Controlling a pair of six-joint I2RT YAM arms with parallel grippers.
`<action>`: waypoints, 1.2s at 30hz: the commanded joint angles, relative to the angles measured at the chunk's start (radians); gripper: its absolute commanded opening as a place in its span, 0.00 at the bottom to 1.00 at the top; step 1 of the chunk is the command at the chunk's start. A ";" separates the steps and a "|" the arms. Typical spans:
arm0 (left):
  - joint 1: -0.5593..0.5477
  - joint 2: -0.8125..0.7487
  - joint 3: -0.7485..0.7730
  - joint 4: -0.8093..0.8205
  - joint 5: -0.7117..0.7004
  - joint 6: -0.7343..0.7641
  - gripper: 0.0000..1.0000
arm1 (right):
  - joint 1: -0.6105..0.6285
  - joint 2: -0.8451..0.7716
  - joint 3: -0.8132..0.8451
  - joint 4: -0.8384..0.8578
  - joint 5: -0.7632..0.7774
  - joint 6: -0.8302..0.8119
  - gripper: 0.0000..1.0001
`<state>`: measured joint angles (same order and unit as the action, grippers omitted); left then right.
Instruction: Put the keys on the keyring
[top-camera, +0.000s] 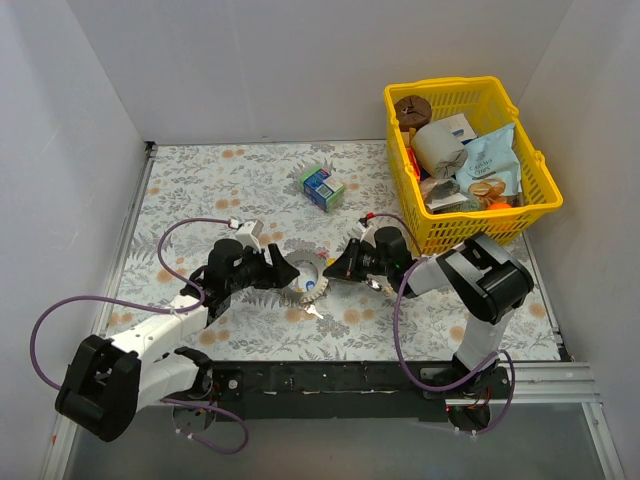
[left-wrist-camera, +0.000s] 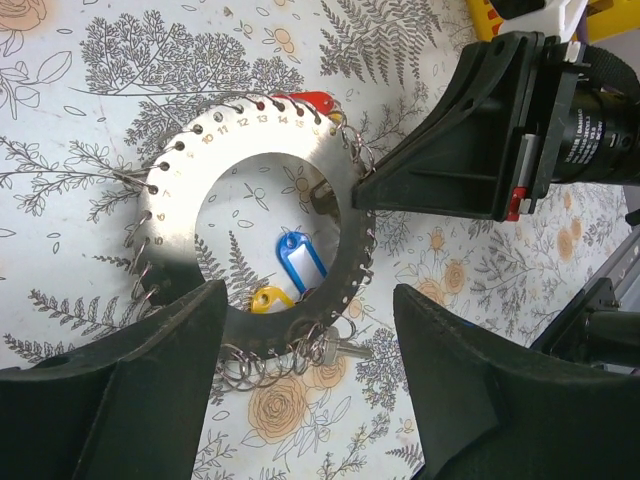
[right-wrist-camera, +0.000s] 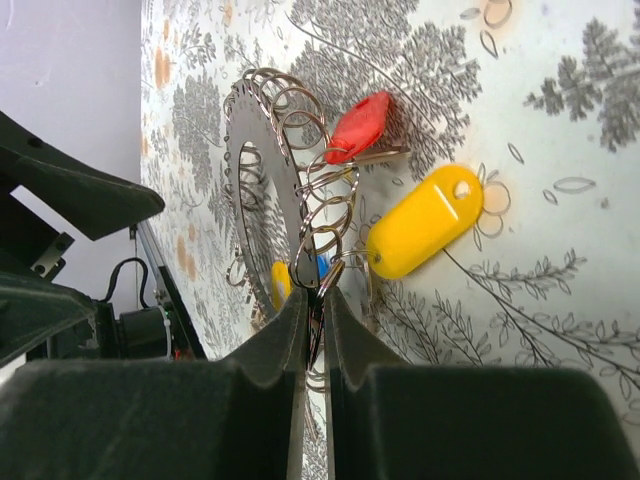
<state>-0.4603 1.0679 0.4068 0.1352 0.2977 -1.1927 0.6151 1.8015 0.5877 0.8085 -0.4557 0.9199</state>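
Right gripper (right-wrist-camera: 312, 300) clenched on keyring (left-wrist-camera: 165, 225) loop, left gripper (left-wrist-camera: 305, 300) released astride it, yellow key (right-wrist-camera: 425, 222) pointing outward

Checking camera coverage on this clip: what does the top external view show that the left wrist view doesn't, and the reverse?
Only the top view: the small blue-green carton and the purple cables looping beside both arms. Only the left wrist: numbers stamped around the flat grey metal keyring. Both: the keyring, the open left gripper at its rim, the right gripper shut on its band.
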 joint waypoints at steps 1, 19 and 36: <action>0.005 -0.023 0.029 -0.003 -0.006 0.021 0.66 | -0.014 -0.016 0.086 -0.011 -0.005 -0.044 0.01; 0.003 -0.106 0.030 -0.032 -0.110 0.024 0.64 | 0.147 -0.324 0.313 -0.661 0.581 -0.666 0.01; 0.014 -0.200 0.007 -0.055 -0.253 -0.044 0.63 | 0.663 -0.338 0.184 -0.554 1.313 -1.055 0.01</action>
<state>-0.4561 0.9009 0.4068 0.1028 0.1162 -1.2148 1.2186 1.4384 0.8009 0.1909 0.6739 -0.0078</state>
